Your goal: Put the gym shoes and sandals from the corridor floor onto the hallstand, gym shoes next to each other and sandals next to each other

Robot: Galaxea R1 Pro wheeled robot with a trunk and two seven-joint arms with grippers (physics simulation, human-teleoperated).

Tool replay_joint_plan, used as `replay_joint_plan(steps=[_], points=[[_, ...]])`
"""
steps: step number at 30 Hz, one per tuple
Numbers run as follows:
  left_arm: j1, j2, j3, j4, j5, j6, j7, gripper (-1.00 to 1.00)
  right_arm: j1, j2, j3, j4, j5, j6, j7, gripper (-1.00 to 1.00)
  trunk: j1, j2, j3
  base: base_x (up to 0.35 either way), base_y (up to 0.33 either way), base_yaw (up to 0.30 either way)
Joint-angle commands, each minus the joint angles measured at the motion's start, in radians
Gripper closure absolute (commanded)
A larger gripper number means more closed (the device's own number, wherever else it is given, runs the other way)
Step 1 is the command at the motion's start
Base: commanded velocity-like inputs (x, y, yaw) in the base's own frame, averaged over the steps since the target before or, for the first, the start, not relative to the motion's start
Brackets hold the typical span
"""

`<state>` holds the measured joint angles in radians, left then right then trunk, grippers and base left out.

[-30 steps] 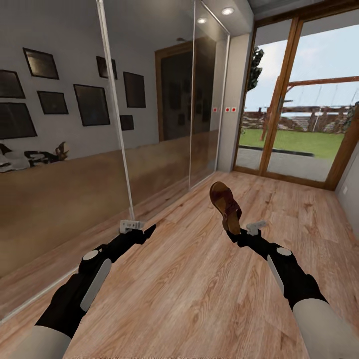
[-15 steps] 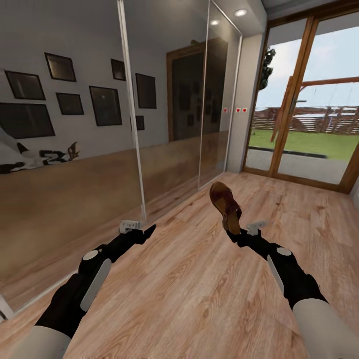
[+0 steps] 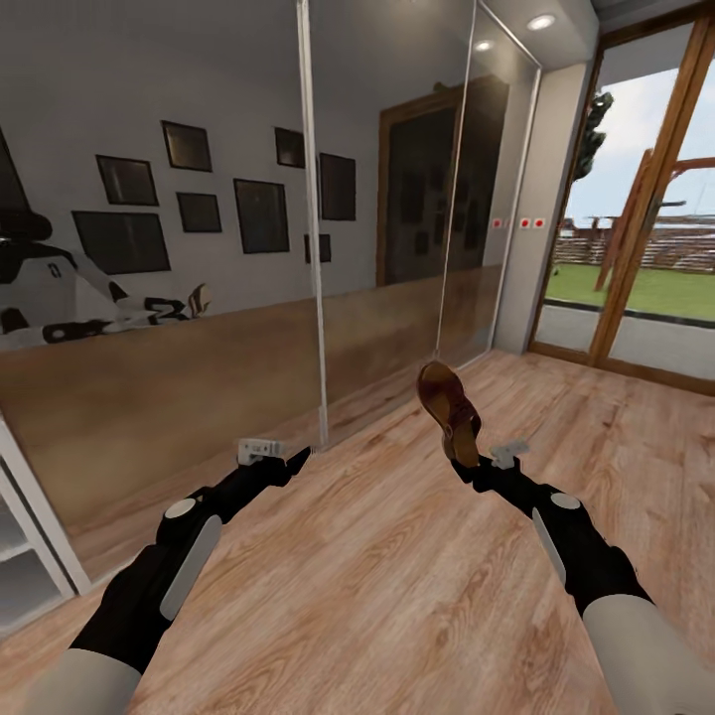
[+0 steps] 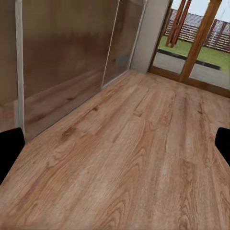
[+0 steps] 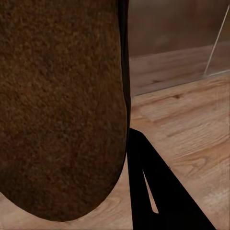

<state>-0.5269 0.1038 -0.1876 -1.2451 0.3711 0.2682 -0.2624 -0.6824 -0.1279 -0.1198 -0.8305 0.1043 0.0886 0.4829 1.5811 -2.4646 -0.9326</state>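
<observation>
Right hand (image 3: 467, 463) is clamped on one sandal (image 3: 449, 405), sitting just right of center in the head view. The sandal sticks up and away from the hand, toe end highest, brown footbed side facing the camera and darker edge on its right. Up close in the right wrist view the sandal (image 5: 62, 105) takes up most of the left side of the frame, a fuzzy brown surface, with one black finger (image 5: 153, 187) pressed along its right edge.

Left hand (image 3: 288, 459) is at lower left of center in the head view, held out over the corridor floor (image 3: 397, 576) with nothing in it. In the left wrist view its two black fingertips (image 4: 9, 151) sit way out at opposite edges of the frame, so the jaws are spread wide, and between them there's just light brown wood plank.

Along the left side of the head view runs a big mirrored sliding wall (image 3: 199, 298) reflecting picture frames and the floor. At the far lower left edge a bit of pale shelving (image 3: 25, 556) pokes in. Upper right has a wood-framed glass door (image 3: 645, 228) with grass outside.
</observation>
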Motion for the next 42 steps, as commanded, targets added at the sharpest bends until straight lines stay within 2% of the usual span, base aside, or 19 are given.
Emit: replay_joint_plan(steps=[1, 16, 26, 42], points=[[-0.001, 0.001, -0.001, 0.0, 0.011, 0.007, 0.0, -1.0, 0.0, 0.001, -0.004, -0.002, 0.006, 0.007, 0.006, 1.0, 0.0, 0.0, 0.0, 0.0, 0.0, 0.261], [-0.001, 0.001, -0.001, 0.0, 0.011, 0.007, 0.0, -1.0, 0.0, 0.001, -0.004, -0.001, 0.006, 0.007, 0.005, 1.0, 0.0, 0.0, 0.015, 0.0, 0.0, 0.247], [-0.001, 0.001, -0.001, 0.0, 0.011, 0.008, 0.0, -1.0, 0.0, 0.001, -0.003, -0.001, 0.006, 0.007, 0.005, 1.0, 0.0, 0.0, 0.026, -0.169, 0.0, 0.232], [-0.001, 0.001, -0.001, 0.0, 0.011, 0.008, 0.0, -1.0, 0.0, 0.001, -0.004, -0.001, 0.006, 0.007, 0.006, 1.0, 0.0, 0.0, 0.044, -0.01, 0.0, 0.232]])
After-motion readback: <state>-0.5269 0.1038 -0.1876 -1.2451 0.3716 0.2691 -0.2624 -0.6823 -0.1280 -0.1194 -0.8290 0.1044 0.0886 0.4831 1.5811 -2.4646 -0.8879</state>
